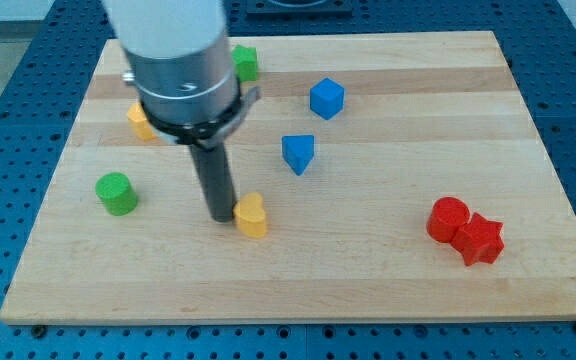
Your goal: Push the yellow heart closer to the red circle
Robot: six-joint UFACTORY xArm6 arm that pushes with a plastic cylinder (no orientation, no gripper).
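The yellow heart (252,215) lies on the wooden board a little left of the view's middle, toward the bottom. The red circle (447,218) sits at the view's right, touching a red star (481,239) on its lower right. My tip (219,216) is at the end of the dark rod, right against the heart's left side. The heart and the red circle are far apart, roughly at the same height in the view.
A green cylinder (116,193) lies at the left. A blue triangular block (297,153) and a blue cube (326,98) lie above the heart. Another yellow block (140,122) and a green block (245,63) are partly hidden behind the arm. The board (388,290) edge runs along the bottom.
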